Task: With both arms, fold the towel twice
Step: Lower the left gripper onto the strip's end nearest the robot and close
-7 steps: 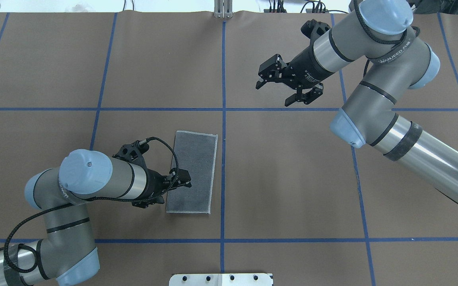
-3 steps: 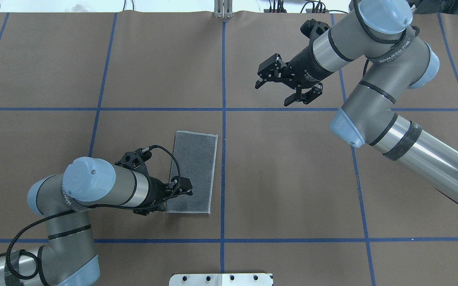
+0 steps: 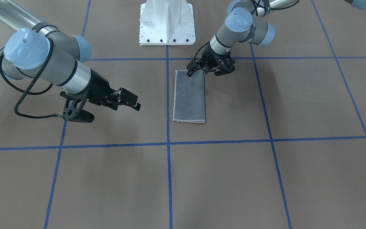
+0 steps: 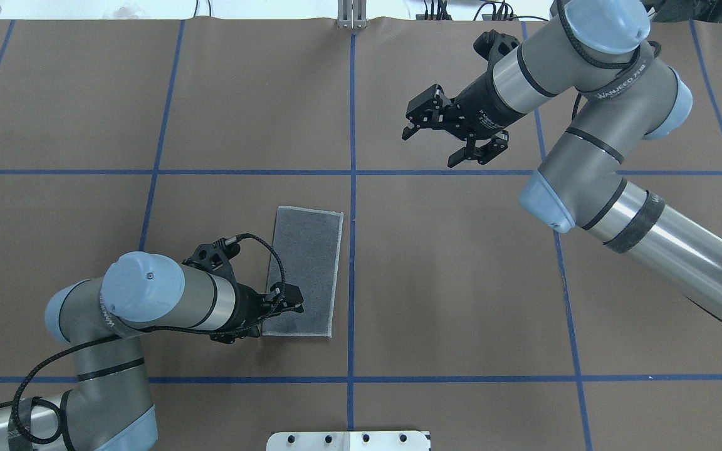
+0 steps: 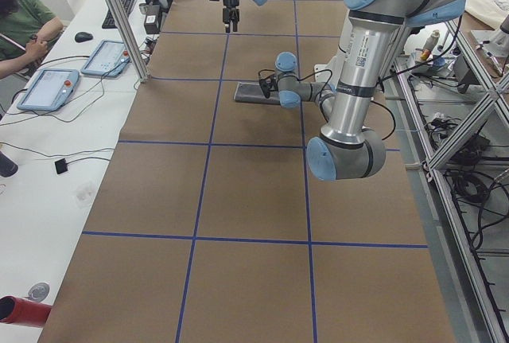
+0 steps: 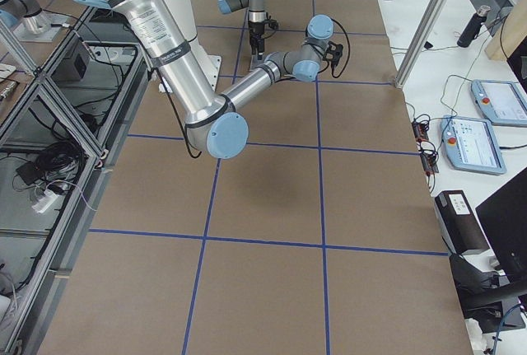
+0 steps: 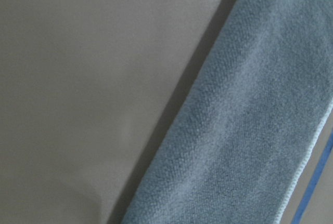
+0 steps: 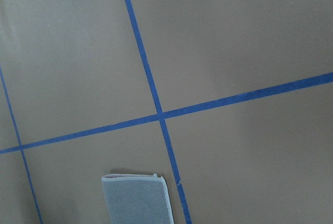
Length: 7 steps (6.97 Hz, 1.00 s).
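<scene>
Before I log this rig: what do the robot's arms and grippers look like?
The left arm and right arm are jointed silver-and-grey tubes with light-blue joint caps and black cables. The left gripper and right gripper are black, two-fingered. White lettering marks the right arm's dark strap.

you get bright, even light from above; faint soft shadows lie on the counter (image 3: 233,165). your left wrist view of the towel (image 7: 250,120) looks dim and blurred.
</scene>
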Tool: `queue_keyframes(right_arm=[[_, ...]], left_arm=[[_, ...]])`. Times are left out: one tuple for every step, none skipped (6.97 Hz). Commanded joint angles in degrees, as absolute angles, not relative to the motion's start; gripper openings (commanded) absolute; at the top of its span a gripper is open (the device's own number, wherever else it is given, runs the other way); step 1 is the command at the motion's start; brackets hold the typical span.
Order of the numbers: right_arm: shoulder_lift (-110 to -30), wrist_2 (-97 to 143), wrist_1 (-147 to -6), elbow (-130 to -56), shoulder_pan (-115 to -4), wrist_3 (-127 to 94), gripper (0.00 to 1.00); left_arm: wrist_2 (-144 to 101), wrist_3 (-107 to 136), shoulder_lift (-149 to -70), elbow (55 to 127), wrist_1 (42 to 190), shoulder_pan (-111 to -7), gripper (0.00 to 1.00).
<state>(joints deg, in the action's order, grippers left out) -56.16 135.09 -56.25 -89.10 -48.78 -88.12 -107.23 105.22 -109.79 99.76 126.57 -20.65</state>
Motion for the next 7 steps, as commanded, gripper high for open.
queue_keyframes(right_arm=[[-56.08, 135.09, -56.25, -89.12, -48.78, -88.15, 1.0], [-56.16, 135.09, -56.25, -89.12, -48.78, -88.33, 1.0], [-56.16, 135.0, -56.25, -89.12, -48.78, -88.33, 1.0], [-56.16, 135.0, -56.25, -89.03, -48.78, -88.33, 1.0], [-56.16, 135.0, -56.34, -89.12, -48.78, -88.33, 1.0], [-56.16, 135.0, -56.34, -89.03, -48.78, -88.33, 1.0], [-56.16, 135.0, -56.34, -89.03, -48.78, -88.42, 1.0]], left_arm=[[-107.23, 105.29, -109.78, 99.67, 126.56, -20.65, 0.83], [-107.23, 105.38, -109.69, 99.49, 126.48, -20.65, 0.54], [-107.23, 105.38, -109.08, 99.58, 126.47, -20.65, 0.42], [-107.23, 105.38, -108.99, 100.02, 126.47, -20.65, 0.33], [-107.23, 105.38, -108.9, 100.72, 126.47, -20.65, 0.23], [-107.31, 105.55, -108.81, 102.2, 126.13, -20.74, 0.03], [-107.58, 105.56, -108.98, 104.22, 123.25, -20.66, 0.0]])
